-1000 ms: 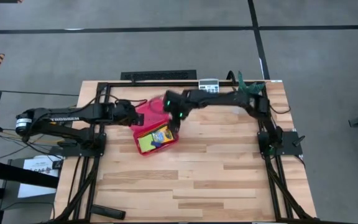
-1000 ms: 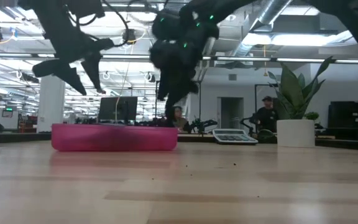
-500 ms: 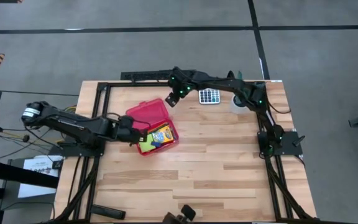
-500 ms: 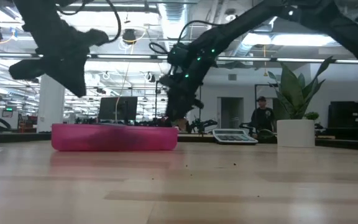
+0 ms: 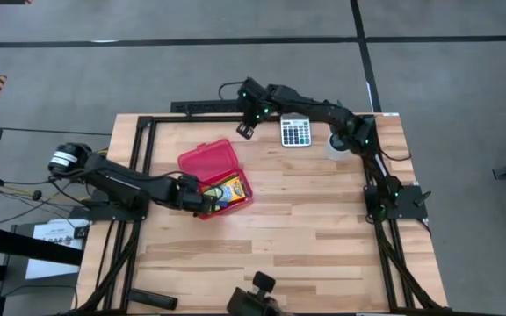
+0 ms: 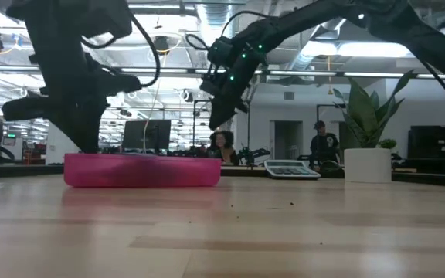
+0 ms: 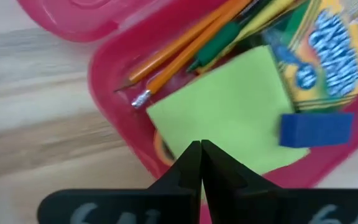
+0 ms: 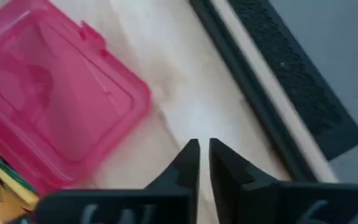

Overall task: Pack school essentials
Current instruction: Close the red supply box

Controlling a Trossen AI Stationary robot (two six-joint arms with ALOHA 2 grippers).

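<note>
Left claw [image 7: 201,163]: I see its fingers pressed together, empty, at the near edge of the open case [image 7: 114,93], just over the sticky pad [image 7: 229,118].
Left claw from above: in the high view it [image 5: 202,200] sits at the case's left side; the arm reaches in from the surface's left edge.
Right claw [image 8: 202,163]: fingers nearly together with only a thin slit between them, holding nothing, raised over bare wood beside the lid [image 8: 55,106].
Right claw from above: it [image 5: 246,130] hangs near the far edge, between the lid and the calculator [image 5: 295,132].
Case contents, left wrist view: orange pencils [image 7: 185,46] and a green pen [image 7: 225,43] lie along one wall; the sticky pad lies flat in the middle, a blue eraser [image 7: 316,129] on its corner; the crayon box [image 7: 328,56] lies alongside.
High view only: the crayon box [image 5: 227,190] and a strip of green show; the pencils, pen and eraser are too small to make out.
Low view only: the case [image 6: 141,170] shows as a pink wall hiding its contents; people stand in the room beyond, and a potted plant [image 6: 365,123] stands at the right.
Surface [image 5: 323,237]: light wood.
</note>
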